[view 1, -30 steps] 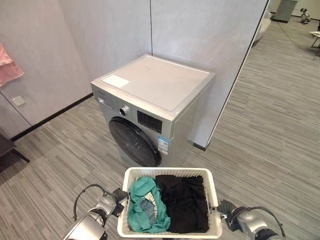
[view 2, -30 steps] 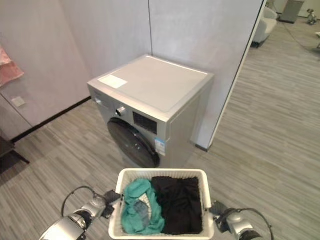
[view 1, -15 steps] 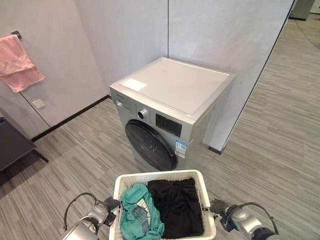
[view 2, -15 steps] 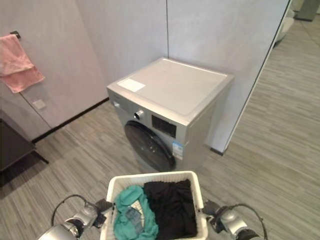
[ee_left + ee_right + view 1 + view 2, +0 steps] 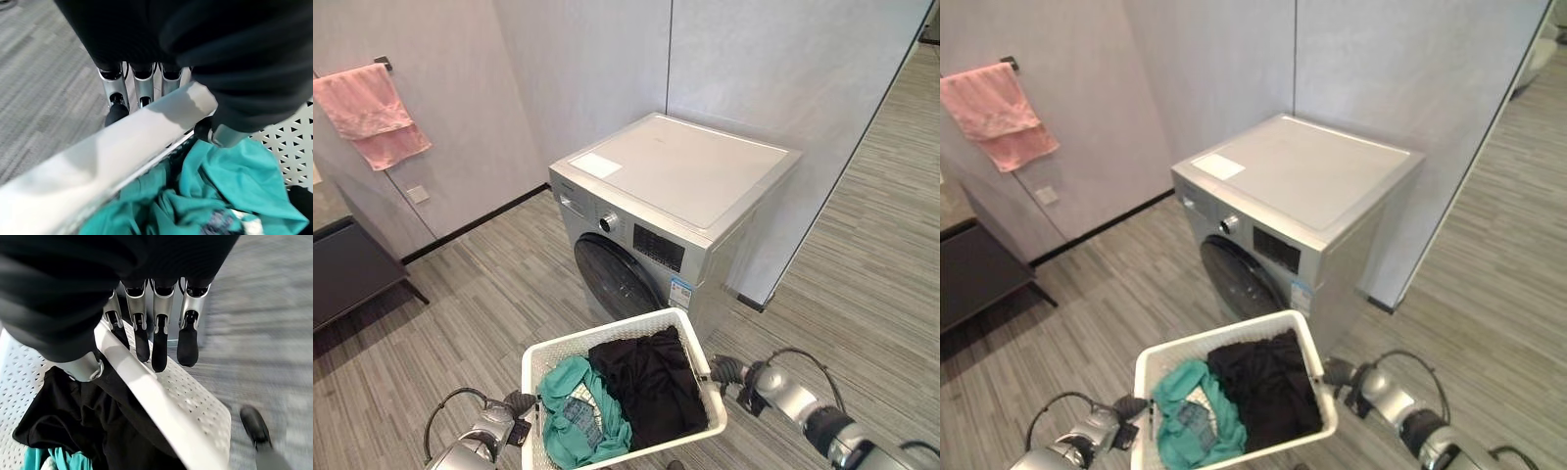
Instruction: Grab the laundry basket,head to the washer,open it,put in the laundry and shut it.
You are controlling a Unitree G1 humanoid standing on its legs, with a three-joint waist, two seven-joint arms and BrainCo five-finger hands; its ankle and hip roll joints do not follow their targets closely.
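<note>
basket held in front of the washer

both hands pinched the white basket (image 5: 533,362) rim. the left hand (image 5: 142,88) had fingers outside and thumb inside; the right hand (image 5: 161,328) gripped likewise. the eye views added the washer (image 5: 675,225), its door closed, beyond the basket. green cloth (image 5: 573,416) and black cloth (image 5: 651,377) lay inside.

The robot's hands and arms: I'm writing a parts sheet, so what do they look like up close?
Each arm is silver-grey metal. The left hand and right hand have slim silver fingers ending in dark rounded tips, with a thumb set apart. A dark ribbed cover wraps the back of each hand and the wrist.
</note>
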